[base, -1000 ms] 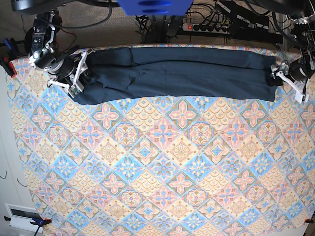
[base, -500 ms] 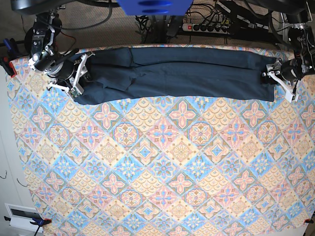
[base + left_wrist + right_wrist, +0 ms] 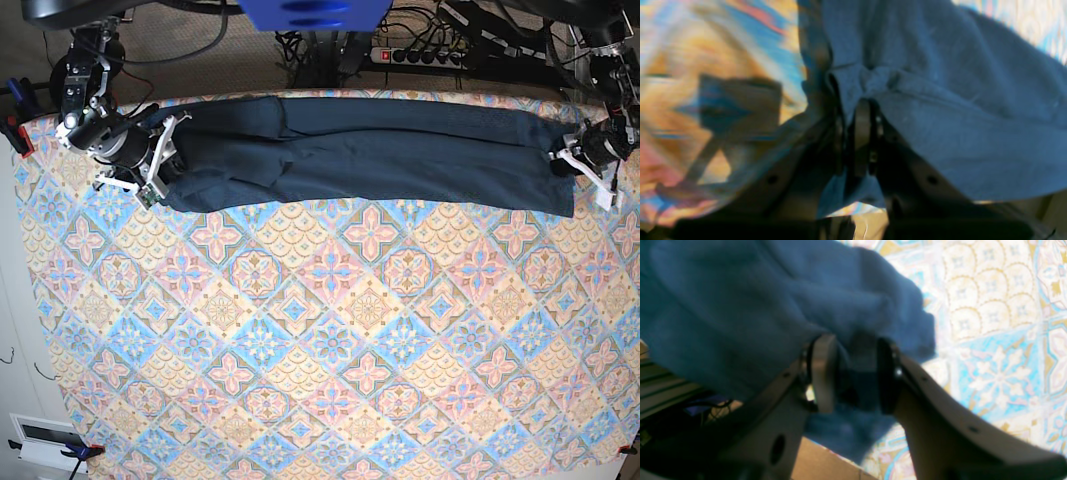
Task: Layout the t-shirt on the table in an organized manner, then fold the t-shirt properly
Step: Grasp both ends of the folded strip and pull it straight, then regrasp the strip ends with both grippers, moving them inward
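The t-shirt (image 3: 370,150) is lying as a long folded band along the far edge of the surface (image 3: 330,330), stretching between both arms. The left fingers (image 3: 862,133) are pinching tight on a bunched fold of fabric at one end. At the other end, the right fingers (image 3: 821,373) are around the navy cloth, partly spread.

A lab-like workspace is suggested by a power strip (image 3: 425,55) and tangled cables (image 3: 490,45) (at 12 o'clock) behind the table (image 3: 330,350).
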You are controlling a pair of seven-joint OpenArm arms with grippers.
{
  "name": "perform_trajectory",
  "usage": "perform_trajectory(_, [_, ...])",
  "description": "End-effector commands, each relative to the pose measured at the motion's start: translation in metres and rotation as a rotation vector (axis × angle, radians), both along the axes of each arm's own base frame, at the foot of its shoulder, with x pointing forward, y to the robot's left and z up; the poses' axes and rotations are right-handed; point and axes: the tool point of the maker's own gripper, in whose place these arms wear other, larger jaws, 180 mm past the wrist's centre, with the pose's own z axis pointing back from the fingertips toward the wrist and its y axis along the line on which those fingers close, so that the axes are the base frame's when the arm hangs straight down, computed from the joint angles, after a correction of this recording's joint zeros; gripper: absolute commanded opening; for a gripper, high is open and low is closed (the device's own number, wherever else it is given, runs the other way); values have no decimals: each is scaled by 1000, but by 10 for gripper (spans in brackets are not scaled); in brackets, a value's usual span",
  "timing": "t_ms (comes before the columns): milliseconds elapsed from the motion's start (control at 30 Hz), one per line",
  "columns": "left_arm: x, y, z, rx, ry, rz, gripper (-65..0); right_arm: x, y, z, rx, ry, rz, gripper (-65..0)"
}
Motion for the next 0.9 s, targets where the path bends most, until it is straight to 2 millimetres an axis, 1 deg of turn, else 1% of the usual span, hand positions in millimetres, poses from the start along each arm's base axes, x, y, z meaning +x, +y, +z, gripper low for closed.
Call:
perform_trajectory(0, [9,19,20,44,-51,17,-650,8,-1,11,-1,-42,8,-453])
perform_trajectory(133, [7,46,39,76,-105,96,-650,8,-1,11,-1,-43,8,-453])
perform_trajectory(200, [9,55,49,95,-123,104,-650,12,0,14,9,-54,9,-453])
perform_trajectory(267, [9,55,52,100,-122,93,-650,18,4,20,35,-76,13,-453])
perform_trajectory(333, [14,42,62,107,-159,54,-650,23,8,24,62,-91,14,-453])
perform_trajectory(367, [11,32,63,105,-162,31,-650,25,8,27,66,-99,14,-453])
perform_trajectory(500, [6,-19,81,113,-213,-81,-650,30,-6,33,56,-121,-27,-453])
perform_trajectory(567, [4,-35,83,101,-218,-105,-650,30,-9,34,53,-123,-33,-453])
perform_trajectory(633, [1,-46,79,75,-202,-110,-650,30,-9,34,53,-124,-35,-453])
perform_trajectory(800, [-5,-69,67,7,-197,-92,-650,31,-21,38,42,-138,-67,-453])
perform_trajectory(833, [-5,-77,62,-13,-191,-103,-650,32,-24,39,38,-142,-77,-453])
perform_trajectory(867, [-5,-90,57,-36,-180,-132,-650,32,-27,40,35,-145,-86,-453])
